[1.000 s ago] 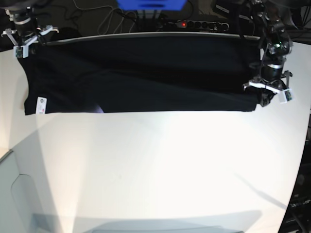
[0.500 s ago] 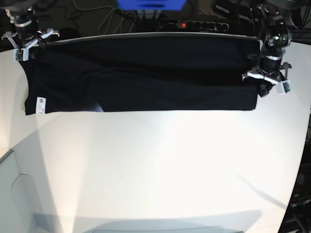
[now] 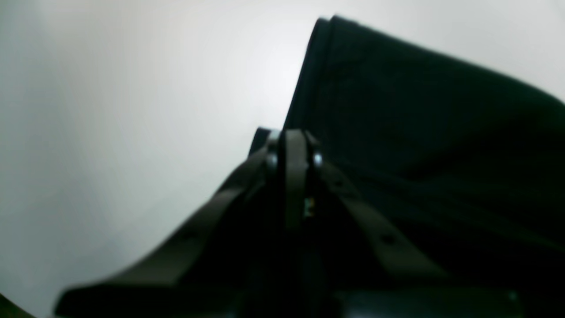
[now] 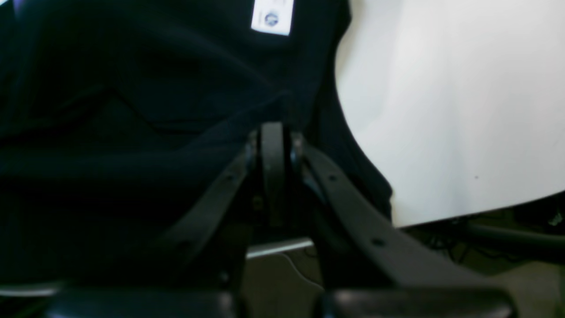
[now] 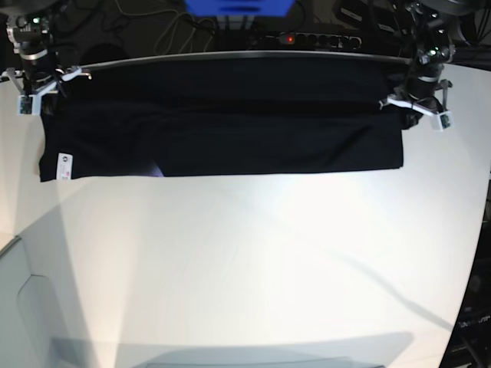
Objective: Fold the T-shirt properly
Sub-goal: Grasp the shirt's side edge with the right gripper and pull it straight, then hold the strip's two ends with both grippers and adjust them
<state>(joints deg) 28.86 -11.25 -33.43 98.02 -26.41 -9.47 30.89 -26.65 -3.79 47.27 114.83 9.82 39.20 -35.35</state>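
Compared with a second ago, the left gripper [image 5: 415, 106] is sitting slightly lower and farther back along the table [image 5: 245, 261]: earlier it was at the near right corner of the T-shirt [image 5: 222, 123], and now it is beside the shirt's right edge, close to the back of the table. The right gripper [image 5: 34, 83] is lying a little nearer the front against the shirt's far left corner than before. The shirt's right end is looking pulled tighter, with its near edge running straighter, and the small white tag [image 5: 64, 165] is staying at the near left corner.

The left gripper's fingers [image 3: 295, 176] are pressed tightly together in the left wrist view, clenched with black cloth gathered at their tips, so they are gripping the T-shirt's [image 3: 423, 145] edge. The right gripper [image 4: 273, 145] is likewise squeezed fully closed in the right wrist view, its fingers [image 4: 273, 168] pinching a ridge of the T-shirt [image 4: 132, 110], with the white tag [image 4: 271, 17] lying just beyond them.

The T-shirt is lying flat as a long dark band across the far part of the table, its long axis running left to right in the base view, stretched between the two grippers. Its far edge is lying along the table's back rim, and its near edge is running roughly parallel to it. The tagged end is pointing toward the base view's left.
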